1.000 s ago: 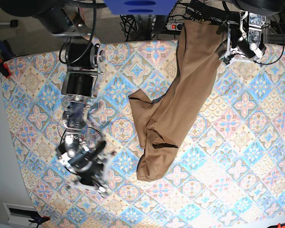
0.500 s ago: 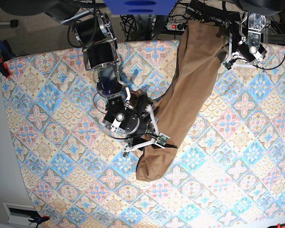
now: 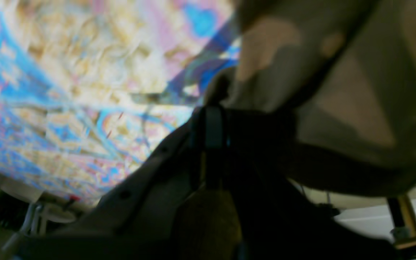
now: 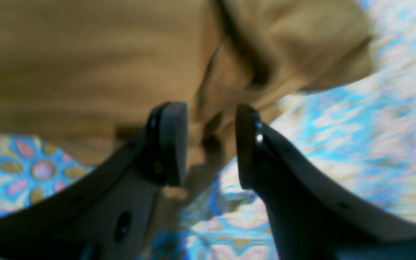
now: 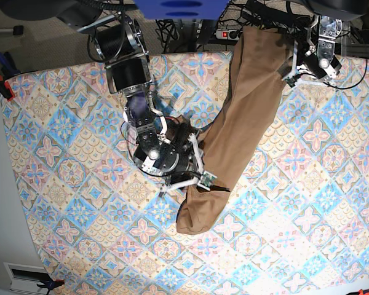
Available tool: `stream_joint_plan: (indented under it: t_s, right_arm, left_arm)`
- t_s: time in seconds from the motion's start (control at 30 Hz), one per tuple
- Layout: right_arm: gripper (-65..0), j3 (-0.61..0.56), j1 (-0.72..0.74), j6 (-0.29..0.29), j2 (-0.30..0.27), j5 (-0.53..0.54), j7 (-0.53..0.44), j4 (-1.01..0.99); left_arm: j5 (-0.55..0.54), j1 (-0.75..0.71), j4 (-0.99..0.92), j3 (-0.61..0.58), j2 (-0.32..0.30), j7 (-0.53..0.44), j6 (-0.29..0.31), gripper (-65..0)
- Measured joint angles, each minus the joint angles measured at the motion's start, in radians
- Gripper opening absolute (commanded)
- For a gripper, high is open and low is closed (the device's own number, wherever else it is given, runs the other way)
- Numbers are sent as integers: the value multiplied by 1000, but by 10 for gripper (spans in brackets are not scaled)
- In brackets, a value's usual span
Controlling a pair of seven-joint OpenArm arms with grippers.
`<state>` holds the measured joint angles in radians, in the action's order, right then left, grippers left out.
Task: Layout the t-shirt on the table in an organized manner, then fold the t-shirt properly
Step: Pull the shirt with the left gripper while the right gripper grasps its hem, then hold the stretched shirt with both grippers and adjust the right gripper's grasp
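Observation:
The tan-brown t-shirt [image 5: 246, 110] hangs in a long bunched strip from the far right down onto the tiled table [image 5: 307, 184], its lower end lying crumpled in the middle. My left gripper [image 5: 293, 70] is shut on the shirt's raised top edge; in the blurred left wrist view, cloth [image 3: 338, 90] drapes over a dark finger [image 3: 211, 137]. My right gripper [image 5: 197, 167] sits at the shirt's left edge, low over the table. In the right wrist view it [image 4: 208, 144] stands open, with a fold of the shirt [image 4: 85, 54] reaching into the gap between the fingers.
A power strip and cables [image 5: 224, 34] lie beyond the table's far edge. A blue object [image 5: 181, 7] sits at the top centre. Clamps [image 5: 3, 86] grip the table's left edge, with white floor beyond it.
My right arm swung from the table's front left to the shirt's left edge and its jaws opened wider. The left gripper kept holding the shirt up, shifting only slightly.

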<state>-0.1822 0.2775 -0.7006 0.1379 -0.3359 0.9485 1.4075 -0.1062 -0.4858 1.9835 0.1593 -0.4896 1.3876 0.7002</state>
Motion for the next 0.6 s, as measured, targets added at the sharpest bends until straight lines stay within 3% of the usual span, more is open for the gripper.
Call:
stream_joint_plan:
  t_s: [0.27,0.5,0.6]
  right_arm:
    - [-434,2,137,5,5,14,-66,-69]
    - [-434,67,128,-3,0,6,-60,-150]
    - [-434,68,136,4,-2,4,-126,-179]
  left_arm:
    - [2,-3,0,1,-2,2,0,-650]
    - [2,1,0,0,-1,2,0,-650]
    - [2,4,0,0,-1,1,0,-650]
